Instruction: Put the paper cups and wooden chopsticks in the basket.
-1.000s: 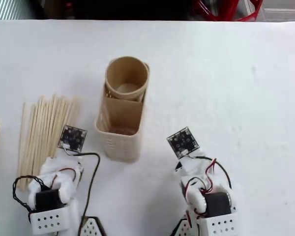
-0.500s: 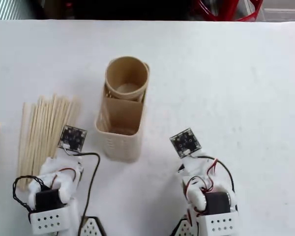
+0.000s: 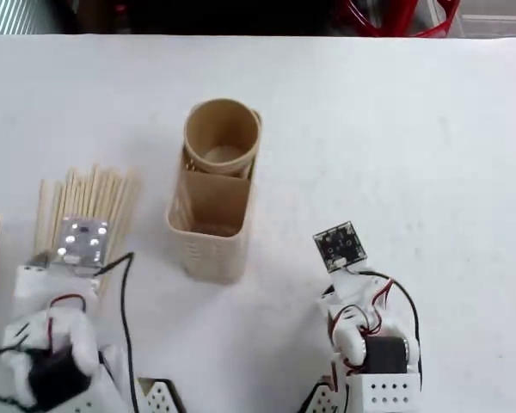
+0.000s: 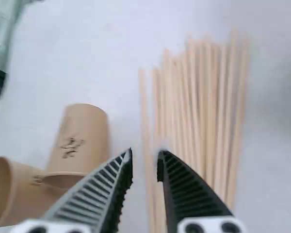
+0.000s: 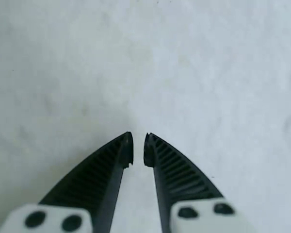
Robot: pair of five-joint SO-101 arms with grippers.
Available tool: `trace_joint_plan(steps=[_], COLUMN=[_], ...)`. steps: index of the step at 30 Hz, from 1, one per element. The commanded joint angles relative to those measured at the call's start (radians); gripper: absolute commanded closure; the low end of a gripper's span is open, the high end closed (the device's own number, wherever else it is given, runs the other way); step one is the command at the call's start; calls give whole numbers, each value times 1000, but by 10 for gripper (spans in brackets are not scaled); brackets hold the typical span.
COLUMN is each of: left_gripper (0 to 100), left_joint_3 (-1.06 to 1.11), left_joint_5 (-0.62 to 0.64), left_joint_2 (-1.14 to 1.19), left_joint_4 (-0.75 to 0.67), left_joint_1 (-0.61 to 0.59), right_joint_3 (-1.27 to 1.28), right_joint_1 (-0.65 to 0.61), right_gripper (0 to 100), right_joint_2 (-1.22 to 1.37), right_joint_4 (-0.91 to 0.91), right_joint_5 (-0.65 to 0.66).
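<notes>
Chopsticks (image 3: 79, 200) fanned by bench (image 3: 413, 129) left edge beneath slightly parted left gripper (image 4: 144, 158), paper cup (image 3: 222, 138) upright in basket (image 3: 208, 251), right gripper (image 5: 138, 145) nearly closed, empty.

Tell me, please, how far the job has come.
Done: one paper cup stands in the basket. In hand: nothing. The left gripper hovers empty, slightly open, at the edge of the wooden chopsticks, and the right gripper is empty over the table. Left: all the chopsticks and two fallen cups lie on the table, outside the basket.
</notes>
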Motion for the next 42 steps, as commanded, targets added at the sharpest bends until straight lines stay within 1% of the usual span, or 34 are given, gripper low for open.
trace_joint_plan(steps=[1,4,7,10,13,17,19,23,28,34,37,42], left_gripper=[882,832,841,841,838,838,838,838,838,838,841,842], left_joint_3=[-308,-433,-542,-703,-910,-1201,-1321,-1510,-1642,-1685,-1676,-1685], left_joint_5=[11,5,-28,-25,-23,8,6,5,11,12,49,52], left_joint_2=[5,120,395,723,1018,1349,1498,1744,1946,2049,2078,2144], left_joint_4=[41,-3,-64,-35,2,17,48,138,215,210,166,140], left_joint_1=[-79,-199,-321,-389,-463,-590,-624,-628,-584,-542,-541,-549], right_joint_3=[9,9,9,9,9,9,9,9,9,9,9,9], right_joint_1=[13,13,13,13,13,15,15,13,12,12,12,10], right_gripper=[946,946,946,946,946,946,946,946,946,946,946,946], right_joint_2=[-7,-7,-7,-7,-7,-7,-7,-7,-7,-7,-7,-7], right_joint_4=[5,5,5,5,5,1,1,5,5,5,5,5], right_joint_5=[6,6,6,6,6,6,6,6,6,6,6,6])
